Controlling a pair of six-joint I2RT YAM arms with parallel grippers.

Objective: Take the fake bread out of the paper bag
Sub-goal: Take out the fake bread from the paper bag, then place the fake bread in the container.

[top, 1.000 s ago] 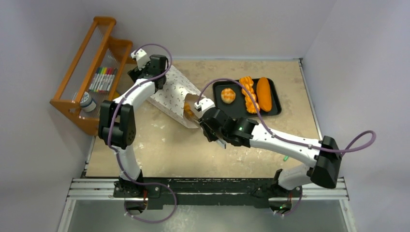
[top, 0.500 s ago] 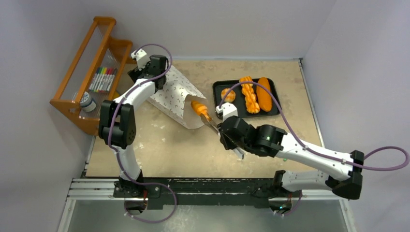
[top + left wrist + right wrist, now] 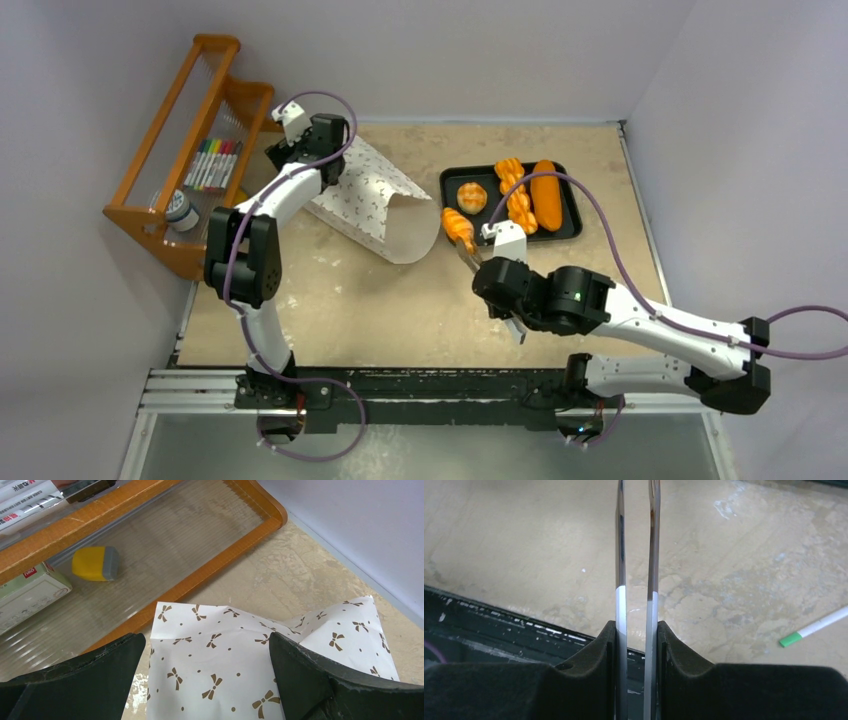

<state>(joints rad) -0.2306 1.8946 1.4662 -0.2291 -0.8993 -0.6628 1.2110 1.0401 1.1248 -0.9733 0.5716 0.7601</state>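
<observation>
The white paper bag (image 3: 375, 205) with brown bow prints lies on its side, its mouth facing the tray. My left gripper (image 3: 330, 165) stands open over the bag's closed end (image 3: 250, 665), one finger on each side and apart from the paper. My right gripper (image 3: 484, 262) is shut on metal tongs (image 3: 621, 555). The tongs' tips pinch a small orange ridged piece of fake bread (image 3: 458, 226), held outside the bag next to the tray's left edge. A round roll (image 3: 471, 197), a ridged long piece (image 3: 516, 195) and a long loaf (image 3: 546, 194) lie on the black tray (image 3: 572, 228).
An orange wooden rack (image 3: 160, 140) with markers (image 3: 212, 163) stands at the far left; a yellow eraser (image 3: 95, 563) lies in it. A green-capped pen (image 3: 814, 627) lies on the table near the right arm. Walls close in the back and right.
The right arm drew the tongs out of the bag's mouth with the small orange piece and carried it right, up to the tray's edge. The left arm stayed still.
</observation>
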